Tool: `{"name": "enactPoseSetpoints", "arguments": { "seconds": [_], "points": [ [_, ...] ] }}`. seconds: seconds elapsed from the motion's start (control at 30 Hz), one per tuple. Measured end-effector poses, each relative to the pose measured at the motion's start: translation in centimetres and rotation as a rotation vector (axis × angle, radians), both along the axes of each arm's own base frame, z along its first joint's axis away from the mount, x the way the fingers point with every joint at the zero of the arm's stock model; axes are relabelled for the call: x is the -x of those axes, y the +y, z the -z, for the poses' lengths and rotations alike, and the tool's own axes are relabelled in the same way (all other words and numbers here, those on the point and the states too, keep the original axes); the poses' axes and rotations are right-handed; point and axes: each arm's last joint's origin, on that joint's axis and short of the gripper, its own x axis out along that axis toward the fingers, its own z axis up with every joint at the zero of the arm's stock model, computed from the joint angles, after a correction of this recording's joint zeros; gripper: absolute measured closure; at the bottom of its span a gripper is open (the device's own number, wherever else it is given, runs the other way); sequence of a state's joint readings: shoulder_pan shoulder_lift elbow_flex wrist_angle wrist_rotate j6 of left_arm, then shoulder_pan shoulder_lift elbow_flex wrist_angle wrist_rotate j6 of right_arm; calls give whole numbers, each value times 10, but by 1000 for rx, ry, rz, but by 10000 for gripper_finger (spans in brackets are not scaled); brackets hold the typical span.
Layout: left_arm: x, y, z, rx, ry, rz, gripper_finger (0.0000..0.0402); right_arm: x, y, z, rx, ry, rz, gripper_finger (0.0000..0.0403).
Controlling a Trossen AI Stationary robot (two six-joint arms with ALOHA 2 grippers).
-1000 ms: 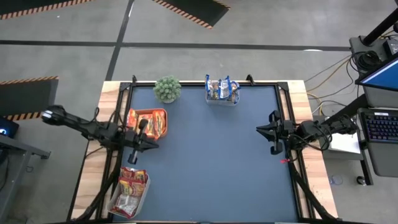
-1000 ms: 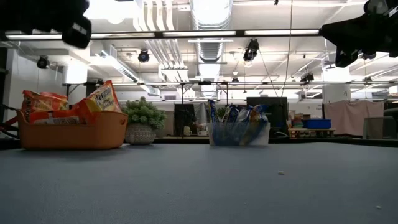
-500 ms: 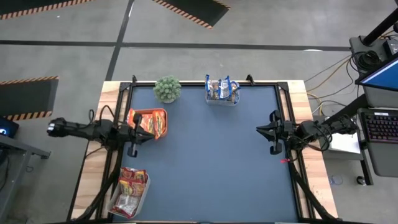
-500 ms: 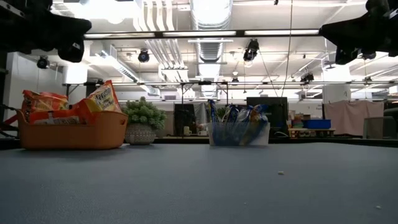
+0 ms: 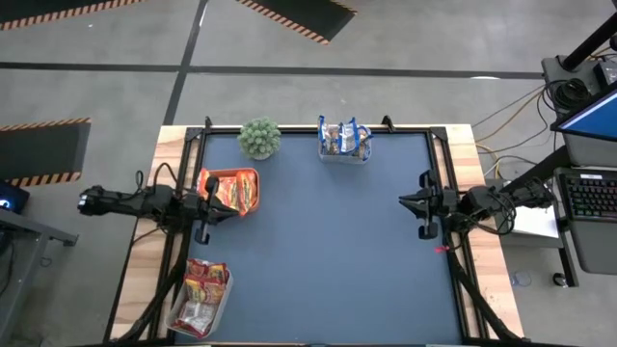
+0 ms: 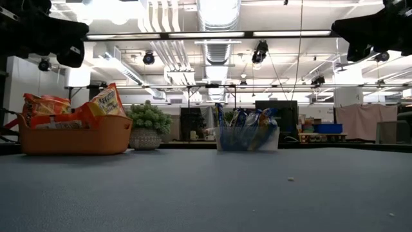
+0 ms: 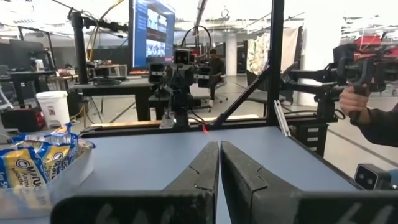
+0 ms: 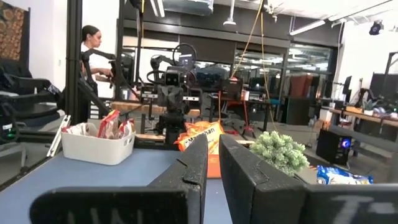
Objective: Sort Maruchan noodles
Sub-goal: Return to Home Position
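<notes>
Orange-yellow Maruchan packets (image 5: pixel 231 190) lie in an orange tray (image 5: pixel 253 174) by the table's left edge. They stand above its rim in the low view (image 6: pixel 106 102). Blue-and-yellow packets (image 5: pixel 344 137) stand in a clear tub at the far edge. Red-and-yellow packets (image 5: pixel 200 289) fill a white tub at the near left corner. My left gripper (image 5: pixel 204 214) hovers shut just near of the orange tray. My right gripper (image 5: pixel 422 205) hovers shut at the table's right edge. Both are empty, as the left wrist view (image 7: pixel 219 163) and the right wrist view (image 8: pixel 212 160) show.
A small potted plant (image 5: pixel 259 138) stands at the far edge, left of the blue tub (image 5: pixel 366 154). The blue table mat (image 5: pixel 328 260) lies bare between the arms. Beyond the table's sides, a hand (image 7: pixel 353 99) and a person (image 8: pixel 92 56) work at other rigs.
My left gripper has drawn back toward the table's left edge and a little toward the far edge. It has turned from slanting toward the near edge to lying level across the table. It stayed shut.
</notes>
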State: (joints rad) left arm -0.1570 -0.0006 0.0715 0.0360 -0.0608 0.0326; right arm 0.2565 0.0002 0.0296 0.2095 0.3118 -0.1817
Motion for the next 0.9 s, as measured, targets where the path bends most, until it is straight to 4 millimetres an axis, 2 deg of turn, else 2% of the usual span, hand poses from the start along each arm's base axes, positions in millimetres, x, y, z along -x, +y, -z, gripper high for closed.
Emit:
{"name": "enactPoseSetpoints", "arguments": {
  "seconds": [0.9],
  "points": [
    [-2, 0, 5, 16, 50, -7, 402, -3, -1, 5, -32, 56, 66, 370]
  ]
}}
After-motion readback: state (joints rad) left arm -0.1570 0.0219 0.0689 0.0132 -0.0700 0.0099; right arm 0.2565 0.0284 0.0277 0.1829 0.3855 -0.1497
